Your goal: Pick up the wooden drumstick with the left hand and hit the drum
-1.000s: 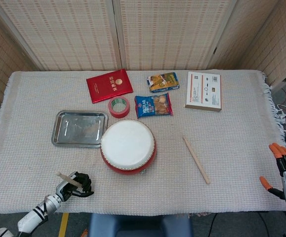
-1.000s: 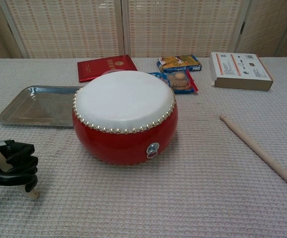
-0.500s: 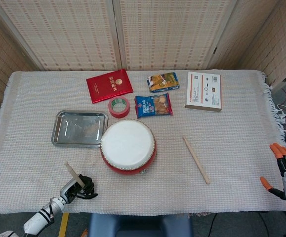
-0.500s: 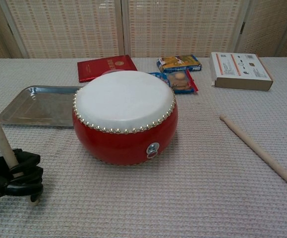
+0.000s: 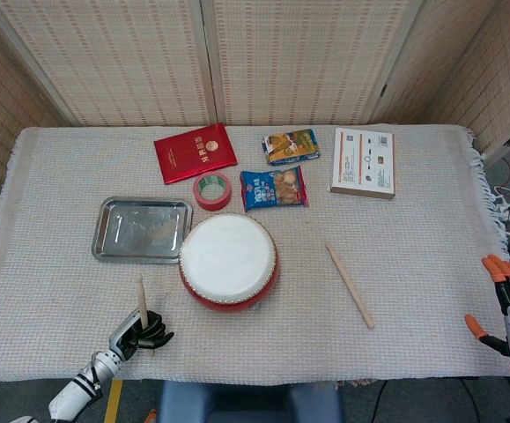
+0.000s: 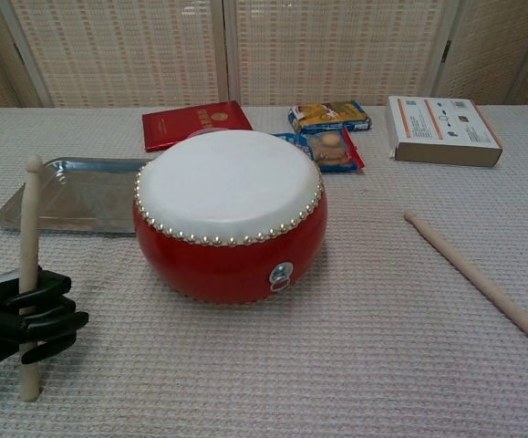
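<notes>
My black left hand point(image 5: 140, 333) point(image 6: 22, 319) grips a wooden drumstick point(image 5: 142, 298) point(image 6: 30, 265) near its lower end. The stick stands nearly upright at the table's near left, its tip above the hand. The red drum point(image 5: 229, 262) point(image 6: 230, 214) with a white skin sits in the middle, to the right of the stick and apart from it. A second wooden drumstick point(image 5: 350, 285) point(image 6: 478, 278) lies flat on the cloth right of the drum. My right hand point(image 5: 506, 308), with orange fingertips spread, hangs off the table's right edge and holds nothing.
A steel tray point(image 5: 142, 229) point(image 6: 72, 196) lies left of the drum. Behind the drum are a red tape roll point(image 5: 212, 190), a red booklet point(image 5: 195, 152), two snack packets point(image 5: 274, 189) point(image 5: 291, 146) and a white box point(image 5: 363, 162).
The left hand has swung the held drumstick from a leftward tilt to nearly upright and shifted slightly right. The right hand and the other objects have stayed put.
</notes>
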`<state>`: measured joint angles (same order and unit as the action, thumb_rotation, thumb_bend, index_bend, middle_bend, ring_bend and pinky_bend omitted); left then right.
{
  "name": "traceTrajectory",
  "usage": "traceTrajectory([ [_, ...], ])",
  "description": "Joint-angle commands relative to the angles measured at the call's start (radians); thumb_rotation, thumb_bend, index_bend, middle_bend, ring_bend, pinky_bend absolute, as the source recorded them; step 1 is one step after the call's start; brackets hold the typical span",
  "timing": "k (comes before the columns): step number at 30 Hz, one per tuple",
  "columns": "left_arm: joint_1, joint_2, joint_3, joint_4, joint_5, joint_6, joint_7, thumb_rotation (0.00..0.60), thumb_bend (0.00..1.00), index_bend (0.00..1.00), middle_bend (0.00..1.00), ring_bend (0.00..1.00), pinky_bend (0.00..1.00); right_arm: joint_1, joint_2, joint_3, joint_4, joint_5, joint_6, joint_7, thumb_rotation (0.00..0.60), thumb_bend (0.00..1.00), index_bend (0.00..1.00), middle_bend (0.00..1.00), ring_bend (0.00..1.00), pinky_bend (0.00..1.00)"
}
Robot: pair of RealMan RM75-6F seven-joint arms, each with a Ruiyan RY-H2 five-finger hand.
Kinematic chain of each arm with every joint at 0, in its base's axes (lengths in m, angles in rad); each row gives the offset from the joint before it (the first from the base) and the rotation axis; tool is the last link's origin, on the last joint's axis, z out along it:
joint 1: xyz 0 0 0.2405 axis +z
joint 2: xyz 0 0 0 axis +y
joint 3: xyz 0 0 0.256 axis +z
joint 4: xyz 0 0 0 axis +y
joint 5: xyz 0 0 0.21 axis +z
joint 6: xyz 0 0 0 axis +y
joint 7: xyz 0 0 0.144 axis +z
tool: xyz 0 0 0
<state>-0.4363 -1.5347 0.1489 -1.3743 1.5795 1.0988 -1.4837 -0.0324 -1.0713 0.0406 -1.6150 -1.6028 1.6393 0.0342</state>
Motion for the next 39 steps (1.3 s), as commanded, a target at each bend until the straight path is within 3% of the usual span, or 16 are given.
traceTrajectory([
  [1, 0.021, -0.016, -0.004, 0.014, 0.019, 0.045, 0.041, 0.600, 0.33, 1.00, 1.00, 0.98, 0.86, 0.001, 0.000, 0.000, 0.000, 0.000, -0.001, -0.001, 0.600, 0.23, 0.01, 0.07, 0.00, 0.00],
  [10, 0.049, -0.056, 0.008, 0.077, 0.089, 0.147, 0.079, 0.600, 0.33, 1.00, 1.00, 0.98, 0.86, 0.002, 0.000, 0.002, -0.003, -0.001, -0.001, -0.004, 0.600, 0.23, 0.01, 0.07, 0.00, 0.00],
  [26, 0.063, -0.079, 0.068, 0.146, 0.149, 0.187, 0.119, 0.600, 0.34, 1.00, 1.00, 0.98, 0.85, 0.002, 0.002, 0.001, -0.014, -0.004, -0.002, -0.018, 0.600, 0.23, 0.01, 0.07, 0.00, 0.00],
  [39, 0.068, -0.132, 0.088, 0.255, 0.162, 0.184, 0.198, 0.600, 0.59, 1.00, 1.00, 0.96, 0.99, -0.003, 0.005, -0.001, -0.030, -0.008, 0.005, -0.035, 0.600, 0.23, 0.01, 0.07, 0.00, 0.00],
])
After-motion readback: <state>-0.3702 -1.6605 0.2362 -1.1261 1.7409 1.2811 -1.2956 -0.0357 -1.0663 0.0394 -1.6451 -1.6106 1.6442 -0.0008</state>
